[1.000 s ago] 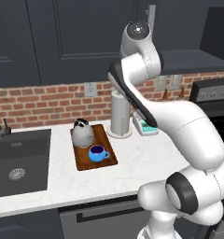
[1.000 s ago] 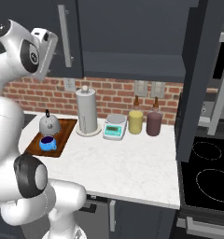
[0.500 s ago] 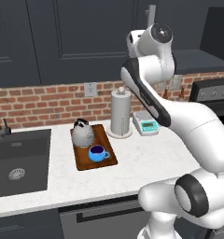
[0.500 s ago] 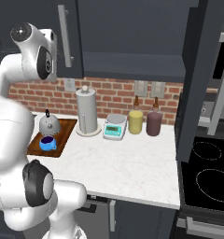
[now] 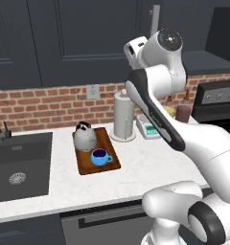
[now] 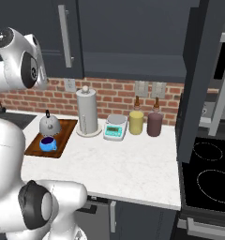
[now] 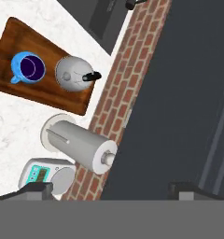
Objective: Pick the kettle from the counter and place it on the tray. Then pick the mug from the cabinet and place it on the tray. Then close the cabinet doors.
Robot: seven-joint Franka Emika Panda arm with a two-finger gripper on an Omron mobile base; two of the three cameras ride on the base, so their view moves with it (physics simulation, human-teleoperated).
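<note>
Two fingertips of the claw (image 7: 107, 190) are standing wide apart, gripping nothing, in front of the cabinet doors (image 7: 179, 93), which are looking shut. Well below the claw, kettle (image 5: 85, 136) and mug (image 5: 101, 157) are sitting on the tray (image 5: 112, 161); little seems left.

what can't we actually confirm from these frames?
- Dark charcoal cabinet doors: whether fully latched; top edge crops both base views.
- Bright blue mug: contents; dark inside, too small.
- Maroon canister: partly hidden by the arm in the left base view.
- Gripper: only the finger tips show at the hand view's bottom edge, set wide apart.
</note>
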